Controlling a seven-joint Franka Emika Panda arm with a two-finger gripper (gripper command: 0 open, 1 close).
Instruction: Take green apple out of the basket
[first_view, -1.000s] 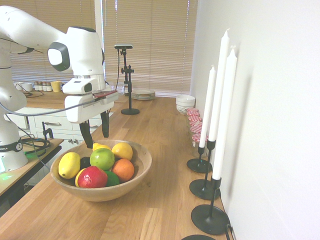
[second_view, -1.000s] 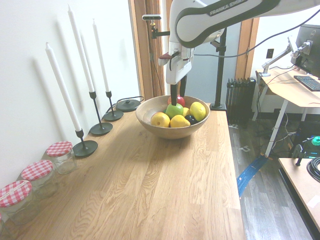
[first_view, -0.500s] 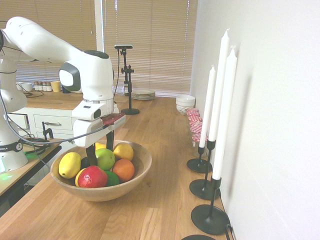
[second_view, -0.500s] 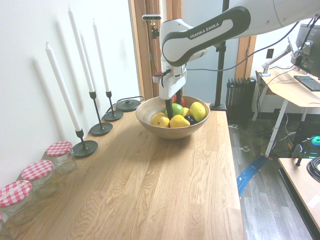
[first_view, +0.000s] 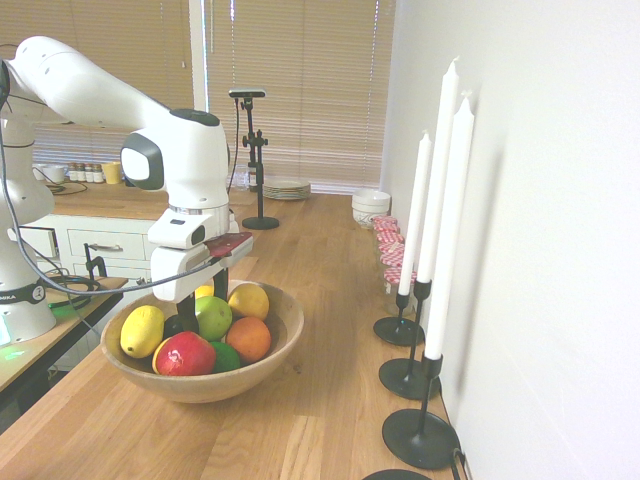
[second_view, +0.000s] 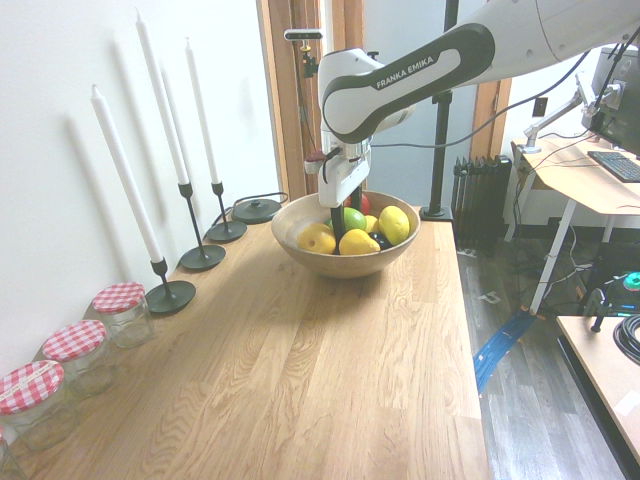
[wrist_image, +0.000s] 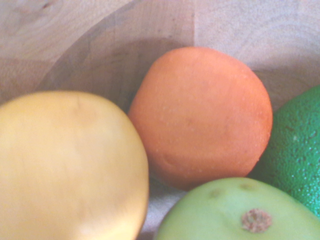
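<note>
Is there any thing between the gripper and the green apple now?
Nothing visible. The gripper is down in the basket with a finger on each side of the green apple; other fruit crowds close around the apple.

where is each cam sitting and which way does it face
First exterior: at the counter's near end, facing the blinds; arm enters from left, claw down in the basket.
Second exterior: opposite end, facing the doorway; arm enters from right.
Wrist: inside the basket, close on the orange; no robot parts.
Both exteriors share the green apple and candles.
</note>
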